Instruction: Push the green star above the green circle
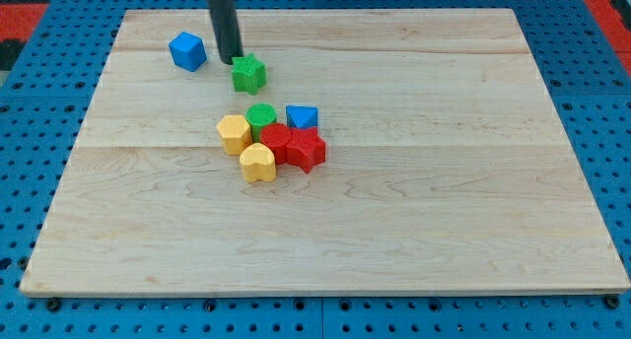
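Eight blocks: they sit on a pale wooden board (pixel 473 231), with the rod reaching down from the view's top.
Tip: my tip (pixel 232 61) rests on the board, touching or just beside the upper-left edge of the green star (pixel 248 74).
Claw state: the arm carries no claw at all, only a bare rod, so nothing can clench or release; it holds nothing and can only shove.
Green star: it lies just to the lower right of the tip, apart from the other blocks.
Green circle: the green circle (pixel 261 117) is further below the tip, slightly toward the view's right, at the top of a tight cluster.
Cluster: a yellow block (pixel 234 133), a yellow heart-like block (pixel 257 164), a red block (pixel 277 139), a red star-like block (pixel 306 150) and a blue block (pixel 302 116) pack around the circle.
Stray block: a blue cube (pixel 187 51) sits to the left of the tip.
Handling: the star looks small, rigid and light, likely to slide easily on smooth wood; its points may make it spin if nudged off-centre.
Contact spot: pressing on a flat notch between two points, in line with its middle, seems safest.
Task standing: the star appears already nearly above the circle; a slight nudge toward the view's right may finish it.
Arm pose: the rod points straight down, its upper part cut off by the view's top edge.
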You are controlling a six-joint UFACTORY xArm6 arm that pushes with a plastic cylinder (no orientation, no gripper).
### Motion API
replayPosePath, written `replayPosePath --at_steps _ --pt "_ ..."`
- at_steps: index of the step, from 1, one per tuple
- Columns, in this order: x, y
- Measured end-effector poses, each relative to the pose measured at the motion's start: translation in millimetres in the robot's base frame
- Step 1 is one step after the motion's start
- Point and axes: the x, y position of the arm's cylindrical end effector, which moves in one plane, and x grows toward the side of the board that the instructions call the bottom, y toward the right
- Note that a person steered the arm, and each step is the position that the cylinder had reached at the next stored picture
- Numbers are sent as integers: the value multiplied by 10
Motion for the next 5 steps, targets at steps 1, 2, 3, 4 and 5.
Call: replayPosePath --at_steps 1,2,3,4,5 --pt "401 419" --pt "655 277" --pt "691 398" --pt "684 732" --pt "484 764"
